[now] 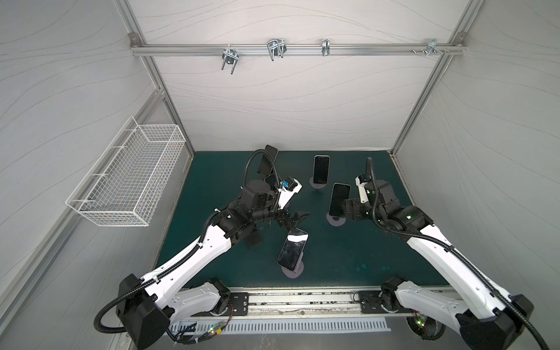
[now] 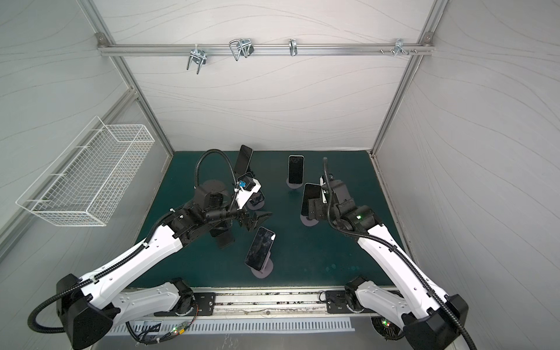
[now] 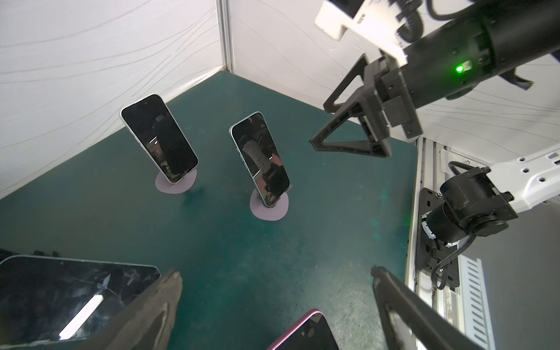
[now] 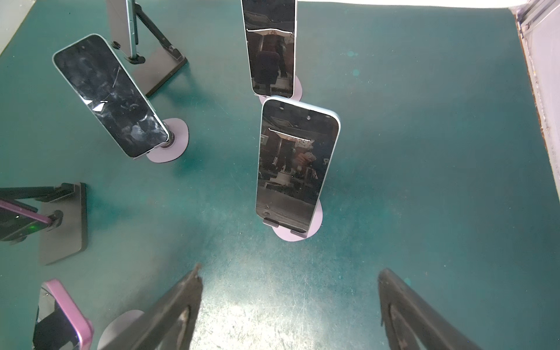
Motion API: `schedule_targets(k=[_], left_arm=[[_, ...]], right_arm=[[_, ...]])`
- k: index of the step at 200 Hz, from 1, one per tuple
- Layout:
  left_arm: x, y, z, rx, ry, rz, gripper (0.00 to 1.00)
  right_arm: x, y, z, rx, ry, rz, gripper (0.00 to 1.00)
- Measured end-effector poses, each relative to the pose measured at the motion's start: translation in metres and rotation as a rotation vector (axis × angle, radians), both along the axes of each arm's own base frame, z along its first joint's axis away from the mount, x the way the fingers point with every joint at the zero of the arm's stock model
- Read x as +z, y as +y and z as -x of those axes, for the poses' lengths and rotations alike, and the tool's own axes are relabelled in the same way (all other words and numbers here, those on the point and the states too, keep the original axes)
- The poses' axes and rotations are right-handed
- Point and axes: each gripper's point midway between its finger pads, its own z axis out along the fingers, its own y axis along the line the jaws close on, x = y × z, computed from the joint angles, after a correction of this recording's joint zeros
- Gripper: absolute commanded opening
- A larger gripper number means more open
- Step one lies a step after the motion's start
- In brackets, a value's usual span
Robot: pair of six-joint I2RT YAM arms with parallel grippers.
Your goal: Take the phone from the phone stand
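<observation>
Right gripper: the right gripper (image 4: 290, 270) is hovering low over the mat, its black triangular fingers (image 4: 169, 312) spreading wide and gripping nothing.
Left gripper: the left gripper (image 3: 275, 269) is hanging near the middle of the mat, its own dark fingers (image 3: 145, 315) likewise standing wide apart with nothing between them.
Phone at the right gripper: a pale-blue-edged phone with a dark glass screen (image 4: 295, 163) is leaning back in a lilac stand with a round base (image 4: 316, 219). Its bottom edge is resting on two small dark lips, straight ahead of the right gripper's parted fingers and apart from them.
Smudged phone: a pale-edged phone with a smeared screen (image 1: 293, 248) is tilting on a second lilac round-based stand (image 1: 294, 271), just beside the left gripper on the back-wall side.
Rear phone: a white-edged phone (image 1: 321, 169) is standing on a third lilac stand (image 1: 318, 183) near the back wall.
Purple phone: a purple-cased phone (image 4: 18, 222) is sitting in a black stand with a flat rectangular base (image 4: 65, 224).
Mat: a dark-green mat (image 1: 348, 257) is carrying every stand.
Enclosure: a white wire basket (image 1: 127, 181) is hanging on the left wall, and an aluminium rail with metal hooks (image 1: 275, 50) is running across the back wall.
</observation>
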Motion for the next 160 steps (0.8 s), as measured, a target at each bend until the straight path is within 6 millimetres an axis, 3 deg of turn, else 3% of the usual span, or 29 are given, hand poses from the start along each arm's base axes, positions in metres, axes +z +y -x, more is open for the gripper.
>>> schedule_targets(k=[74, 108, 160], left_arm=[[-0.013, -0.012, -0.002, -0.057, 0.01, -0.016, 0.99], [-0.009, -0.015, 0.001, -0.077, 0.006, 0.002, 0.99], [-0.014, -0.016, 0.002, -0.083, 0.018, -0.008, 0.99]], right_arm=[[-0.014, 0.006, -0.022, -0.104, 0.065, 0.006, 0.93], [-0.018, 0.014, -0.023, -0.109, 0.068, -0.003, 0.93], [-0.041, 0.021, -0.028, -0.119, 0.124, 0.039, 0.94]])
